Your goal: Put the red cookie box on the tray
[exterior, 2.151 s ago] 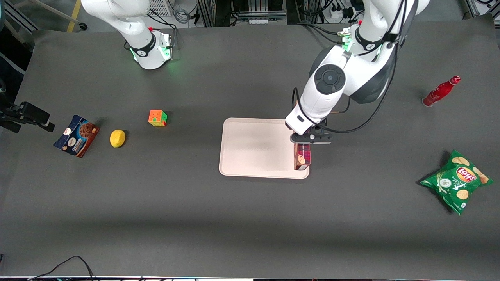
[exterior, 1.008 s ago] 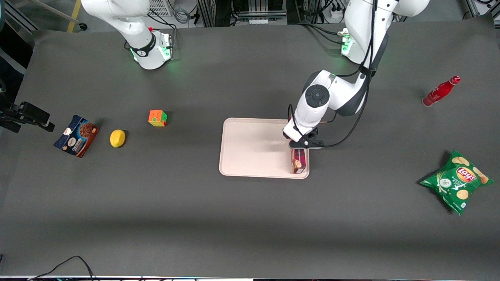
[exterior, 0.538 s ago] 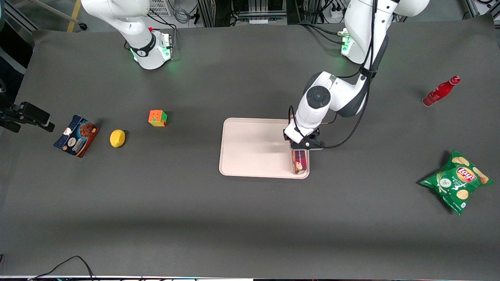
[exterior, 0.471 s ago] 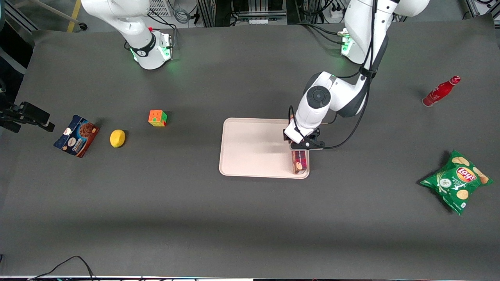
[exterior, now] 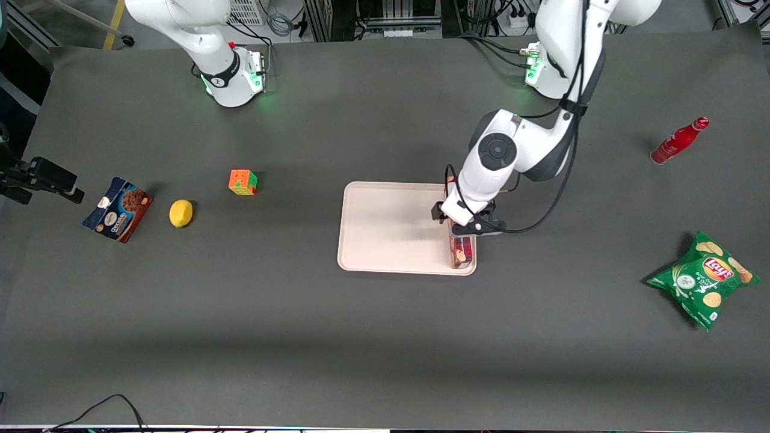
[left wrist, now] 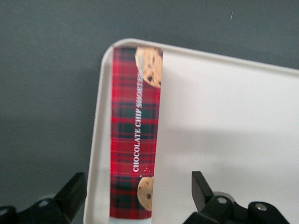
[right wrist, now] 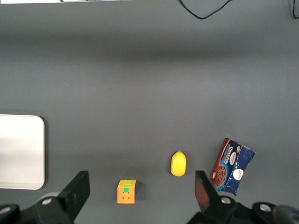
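Note:
The red cookie box (exterior: 462, 252) lies flat in the pale pink tray (exterior: 391, 228), along the tray's rim at the working arm's end. It also shows in the left wrist view (left wrist: 135, 135), plaid with cookie pictures, close against the tray's rim (left wrist: 96, 140). My left gripper (exterior: 467, 226) hovers just above the box's end farther from the front camera. In the left wrist view the gripper (left wrist: 138, 196) is open, its fingers (left wrist: 74, 189) standing apart on either side of the box without touching it.
A green chips bag (exterior: 704, 278) and a red bottle (exterior: 678, 141) lie toward the working arm's end. A Rubik's cube (exterior: 242, 181), a lemon (exterior: 180, 213) and a dark blue cookie packet (exterior: 118, 208) lie toward the parked arm's end.
The gripper lowered the box onto the tray, opened and let it go. Its wrist has since shifted slightly, and the box lies still.

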Action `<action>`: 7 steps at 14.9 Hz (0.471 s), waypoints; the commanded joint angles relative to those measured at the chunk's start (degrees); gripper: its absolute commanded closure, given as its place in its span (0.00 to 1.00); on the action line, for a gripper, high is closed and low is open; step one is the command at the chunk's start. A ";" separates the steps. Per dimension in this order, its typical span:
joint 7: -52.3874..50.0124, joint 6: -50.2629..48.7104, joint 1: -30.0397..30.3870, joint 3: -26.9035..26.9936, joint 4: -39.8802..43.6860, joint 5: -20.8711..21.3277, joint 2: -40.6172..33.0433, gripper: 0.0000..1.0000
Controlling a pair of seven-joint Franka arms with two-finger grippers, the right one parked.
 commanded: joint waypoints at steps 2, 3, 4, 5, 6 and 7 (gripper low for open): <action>9.18 -16.14 0.94 7.02 9.16 -1.44 -5.79 0.00; 14.09 -17.12 2.08 8.34 9.17 -1.44 -7.46 0.00; 18.75 -18.26 3.40 9.92 9.17 -1.44 -9.13 0.00; 22.71 -19.93 4.19 11.50 9.17 -1.44 -10.88 0.00; 25.80 -21.95 4.98 13.34 9.25 -0.66 -12.73 0.00; 27.74 -23.79 5.86 14.58 9.17 -0.48 -14.57 0.00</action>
